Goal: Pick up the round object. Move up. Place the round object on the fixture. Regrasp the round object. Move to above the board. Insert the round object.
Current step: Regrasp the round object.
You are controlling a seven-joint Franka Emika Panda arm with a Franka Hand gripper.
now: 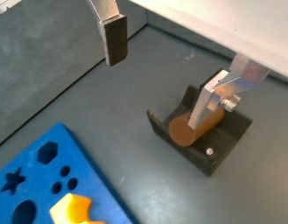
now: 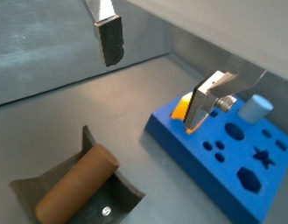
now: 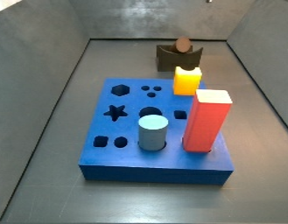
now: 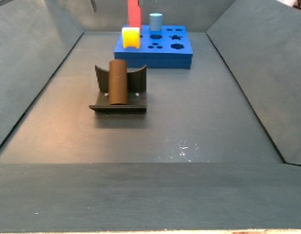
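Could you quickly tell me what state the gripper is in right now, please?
Gripper: open, jaws wide apart and holding nothing, above the floor; the round object lies on the fixture.

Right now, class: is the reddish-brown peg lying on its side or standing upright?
Lying on its side: the peg rests lengthwise in the fixture notch. The claw hangs open above it, holding nothing.

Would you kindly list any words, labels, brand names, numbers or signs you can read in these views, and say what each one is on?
None: no readable text shows in any view.
The board, the fixture, the round object and the other pieces are plain.
The gripper, its fingers apart and holding nothing above the fixture, carries no marking either.
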